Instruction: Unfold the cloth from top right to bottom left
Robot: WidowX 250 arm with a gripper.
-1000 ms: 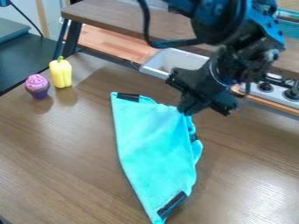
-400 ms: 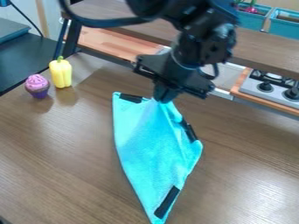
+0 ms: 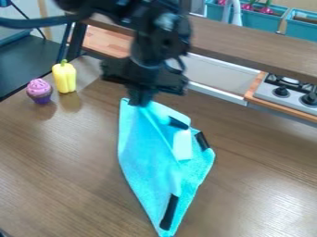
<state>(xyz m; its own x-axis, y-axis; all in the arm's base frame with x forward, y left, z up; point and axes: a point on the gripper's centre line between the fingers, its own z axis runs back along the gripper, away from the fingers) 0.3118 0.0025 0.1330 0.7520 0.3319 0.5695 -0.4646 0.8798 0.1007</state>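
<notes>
The black gripper (image 3: 140,101) hangs over the top end of the turquoise cloth (image 3: 145,159), its fingers pointing down and shut on a part of the fabric. From the fingertips the cloth slopes down to the table in a raised fold. Its lower end narrows to a point near the front edge of the view. Dark patches show on the cloth: one near the upper middle, another at its right edge, and a long one close to the bottom tip. The fabric right under the gripper is partly hidden.
On the brown table (image 3: 260,185), a yellow pepper (image 3: 64,77) and a purple cupcake (image 3: 40,91) stand at the upper left. Behind the table are a raised wooden shelf (image 3: 248,46), a white sink (image 3: 217,76) and a stove (image 3: 288,95).
The gripper has moved left with the held part of the cloth, from the cloth's upper right to its upper left. The fold has shifted left, and the upper dark patch has moved right.
</notes>
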